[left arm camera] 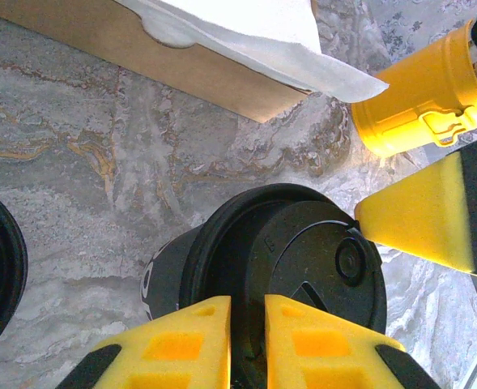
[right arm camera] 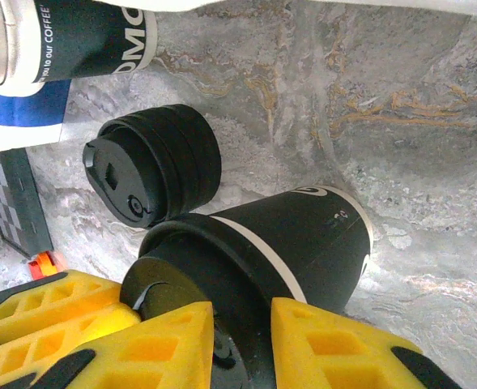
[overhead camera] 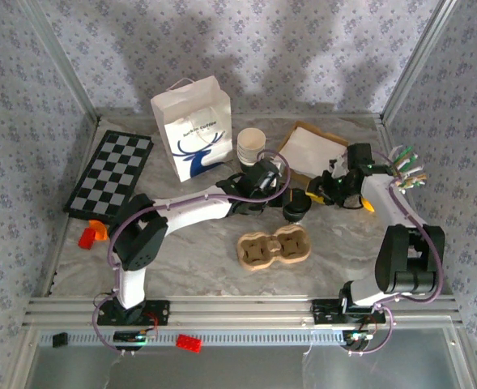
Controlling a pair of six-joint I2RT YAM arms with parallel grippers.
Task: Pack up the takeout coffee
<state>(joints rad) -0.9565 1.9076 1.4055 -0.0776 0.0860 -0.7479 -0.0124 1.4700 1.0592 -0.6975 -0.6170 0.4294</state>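
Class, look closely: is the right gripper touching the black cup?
Touching. In the right wrist view the right gripper has both yellow fingers at the lid of the cup.

We're seeing bright, even light from above, with soft shadows on the back wall [overhead camera: 303, 57] and only a mild sheen on the marble table [overhead camera: 198, 267]. Our wrist views look crisp mid-frame, a bit soft on the yellow fingers [left arm camera: 181, 344].

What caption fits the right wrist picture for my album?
Right pincer at the lid of a black coffee cup beside a stack of lids on a marble table.
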